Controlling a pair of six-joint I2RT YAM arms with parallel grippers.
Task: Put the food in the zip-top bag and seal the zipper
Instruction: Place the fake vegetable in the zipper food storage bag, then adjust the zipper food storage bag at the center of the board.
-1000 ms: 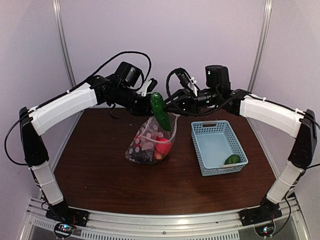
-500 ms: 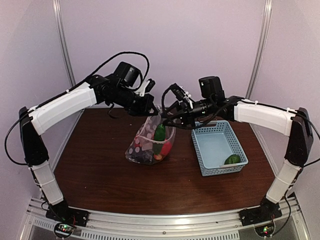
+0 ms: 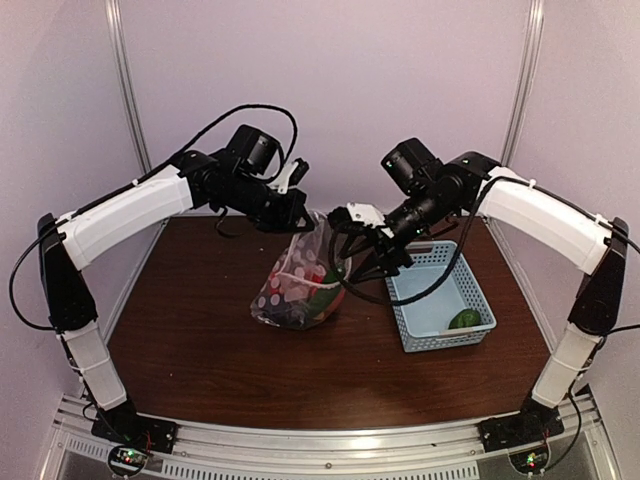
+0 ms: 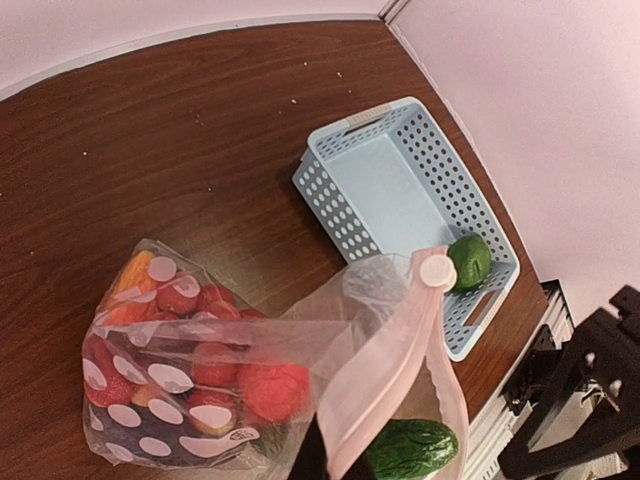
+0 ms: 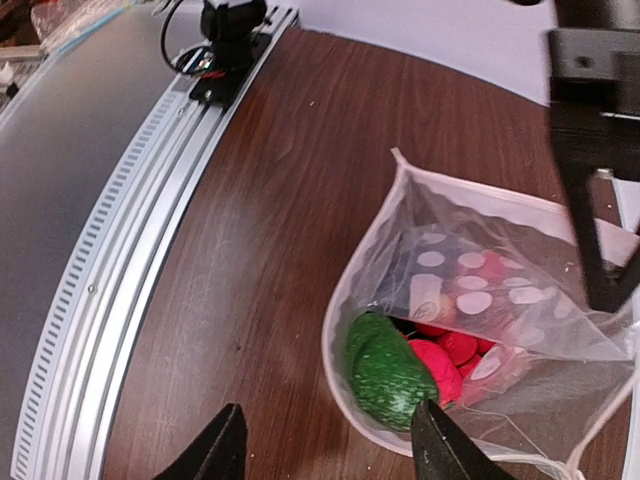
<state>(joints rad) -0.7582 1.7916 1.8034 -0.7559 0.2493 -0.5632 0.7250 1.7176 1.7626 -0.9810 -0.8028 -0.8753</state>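
**Your left gripper (image 3: 298,214) pinches the bag mouth; your right gripper (image 5: 332,442) is spread and holds nothing.**
The left one holds up the zipper (image 4: 385,385) of the zip-top bag (image 4: 170,380), whose bottom rests on the table (image 3: 190,340). The right one hangs over the open mouth, above a green cucumber (image 5: 383,366) that lies inside on the red pieces (image 5: 445,360). One green piece (image 4: 468,260) lies in the blue basket (image 4: 335,205) beside the bag.

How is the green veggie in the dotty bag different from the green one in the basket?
The bagged cucumber is long, dark and bumpy; the basket piece looks rounder and brighter. The bagged cucumber lies beside red pieces in the bag; the basket piece sits alone in a corner of the basket. Both are green.
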